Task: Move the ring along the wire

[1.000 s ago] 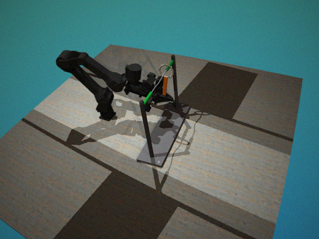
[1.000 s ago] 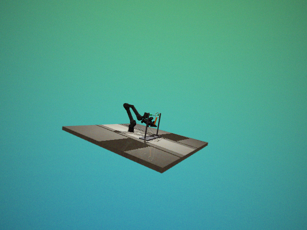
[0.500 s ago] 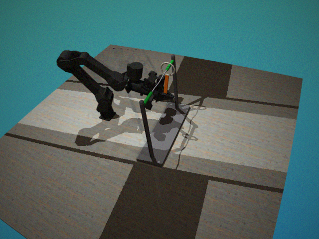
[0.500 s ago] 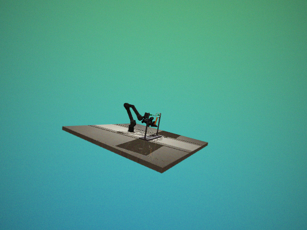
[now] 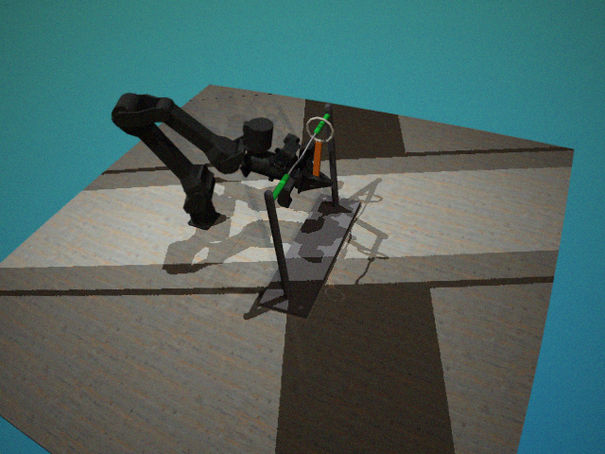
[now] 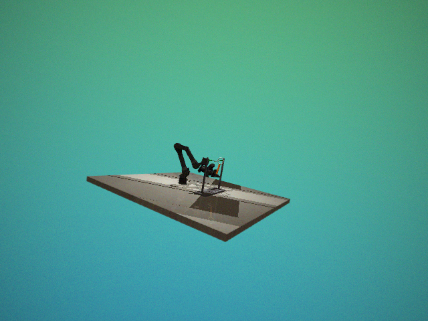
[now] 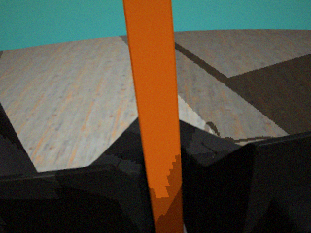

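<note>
A pale ring (image 5: 319, 127) with an orange handle (image 5: 316, 159) (image 6: 217, 168) (image 7: 154, 91) sits around the green wire part (image 5: 319, 126) next to the far post (image 5: 332, 161). The handle hangs straight down from the ring. My gripper (image 5: 315, 180) (image 7: 152, 124) is shut on the lower end of the handle. The thin grey wire (image 5: 301, 156) runs down to a second green part (image 5: 280, 187) at the near post (image 5: 277, 239). In the wrist view the handle rises between my two dark fingers; the ring is out of that view.
Both posts stand on a dark grey baseplate (image 5: 319, 253) on the wooden table (image 5: 146, 341). My arm's base (image 5: 199, 210) stands to the left of the baseplate. The table's edges drop off on all sides.
</note>
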Robot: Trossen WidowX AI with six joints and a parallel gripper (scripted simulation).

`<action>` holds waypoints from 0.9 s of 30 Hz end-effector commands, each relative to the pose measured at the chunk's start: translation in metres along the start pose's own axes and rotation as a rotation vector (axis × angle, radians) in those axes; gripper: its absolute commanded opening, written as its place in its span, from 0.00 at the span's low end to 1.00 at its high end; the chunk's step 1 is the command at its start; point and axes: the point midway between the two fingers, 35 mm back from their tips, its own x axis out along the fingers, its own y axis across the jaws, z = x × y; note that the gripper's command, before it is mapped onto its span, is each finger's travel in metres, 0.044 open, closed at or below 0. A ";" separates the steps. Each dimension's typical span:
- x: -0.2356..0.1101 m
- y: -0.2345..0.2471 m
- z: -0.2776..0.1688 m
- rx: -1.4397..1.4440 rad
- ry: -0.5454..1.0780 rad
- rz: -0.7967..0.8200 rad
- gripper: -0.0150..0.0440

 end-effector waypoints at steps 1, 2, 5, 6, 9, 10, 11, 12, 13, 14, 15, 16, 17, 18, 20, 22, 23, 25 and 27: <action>0.001 -0.001 -0.008 0.004 0.006 -0.004 0.00; 0.001 -0.001 -0.010 0.004 0.006 -0.004 0.00; 0.002 -0.001 -0.014 0.004 0.006 -0.004 0.00; 0.002 -0.001 -0.015 0.004 0.006 -0.004 0.00; 0.002 -0.001 -0.016 0.004 0.006 -0.004 0.00; 0.002 -0.001 -0.016 0.004 0.006 -0.004 0.00; 0.002 -0.001 -0.016 0.004 0.006 -0.004 0.00; 0.002 -0.001 -0.016 0.004 0.006 -0.004 0.00; 0.002 -0.001 -0.016 0.004 0.006 -0.004 0.00; 0.002 -0.001 -0.016 0.004 0.006 -0.004 0.00; 0.002 -0.001 -0.016 0.004 0.006 -0.004 0.00; 0.002 -0.001 -0.016 0.004 0.006 -0.004 0.00; 0.002 -0.001 -0.016 0.004 0.006 -0.004 0.00; 0.002 -0.001 -0.016 0.004 0.006 -0.004 0.00; 0.002 -0.001 -0.016 0.004 0.006 -0.004 0.00; 0.002 -0.001 -0.016 0.004 0.006 -0.004 0.00; 0.002 -0.001 -0.016 0.004 0.006 -0.004 0.00; 0.002 0.000 -0.015 -0.002 0.007 0.000 0.04; 0.002 0.000 -0.015 -0.002 0.007 0.000 0.13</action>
